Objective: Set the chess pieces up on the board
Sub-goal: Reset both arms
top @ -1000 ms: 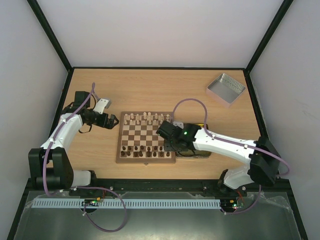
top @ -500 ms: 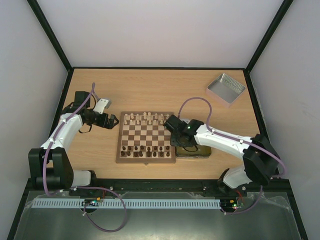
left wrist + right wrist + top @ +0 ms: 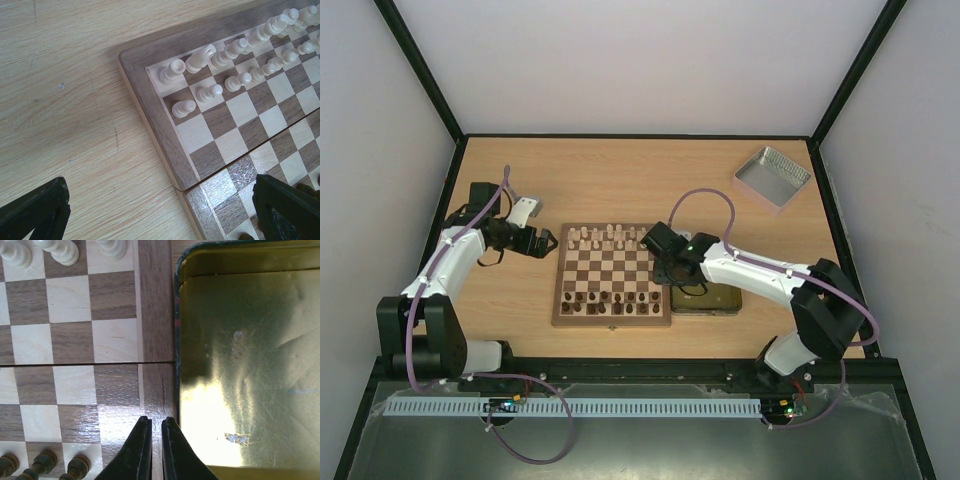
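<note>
Masking right edge of board [image 3: 605,282]: right pincer [image 3: 667,276].

No text, label, brand or number can be read in any view. The board [image 3: 612,272], the yellow tin [image 3: 240,365] and the silver lid [image 3: 772,178] show plain surfaces only.

Robot lab test cell: plain white walls [image 3: 640,60] w/ black frame posts [image 3: 420,68], wood-top table [image 3: 620,180], left arm [image 3: 455,255] & right arm [image 3: 760,280] bolted to 1 rail [image 3: 640,372].
</note>
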